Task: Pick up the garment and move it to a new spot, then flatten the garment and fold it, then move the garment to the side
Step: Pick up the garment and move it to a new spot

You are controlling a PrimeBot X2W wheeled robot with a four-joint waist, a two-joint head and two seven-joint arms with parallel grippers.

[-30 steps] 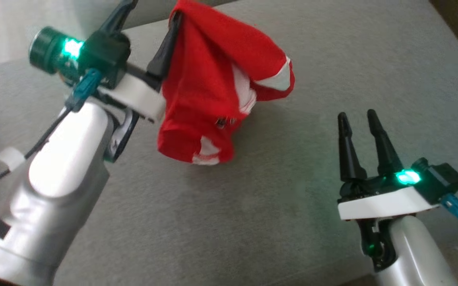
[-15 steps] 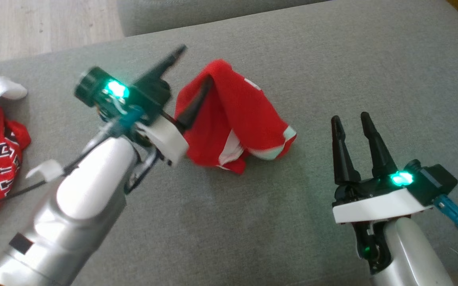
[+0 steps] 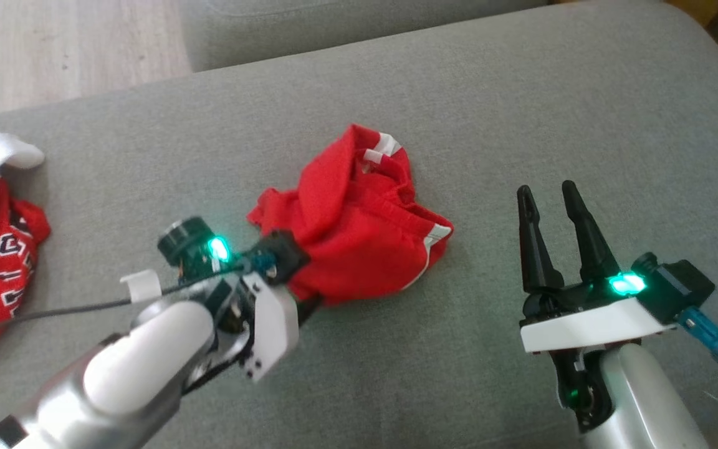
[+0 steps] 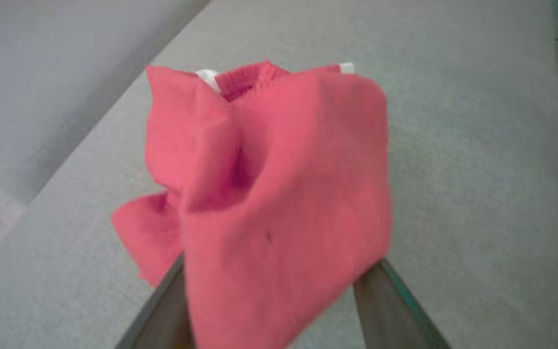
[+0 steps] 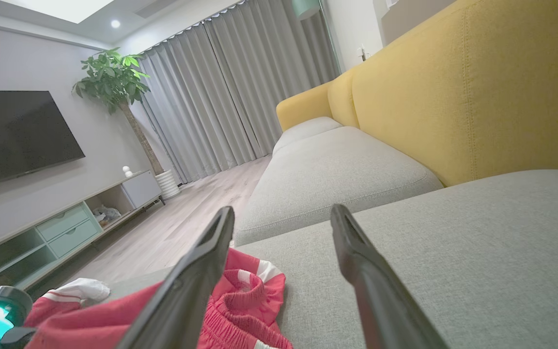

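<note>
Grey cushion [image 3: 459,93], garment [image 3: 359,249] over left pincer [image 4: 274,291]

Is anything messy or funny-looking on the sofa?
Yes. The red fabric garment with white trim sits scrunched in a heap on the grey sofa cushion, partly draped over the open left gripper, instead of lying flat.

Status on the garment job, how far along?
Done: the red garment lies crumpled on the grey cushion, so the move looks made. In hand: the left gripper is open, cloth draped over its fingers, not yet clear. The right gripper is open, apart from it. Left: flatten, fold, move aside.
</note>
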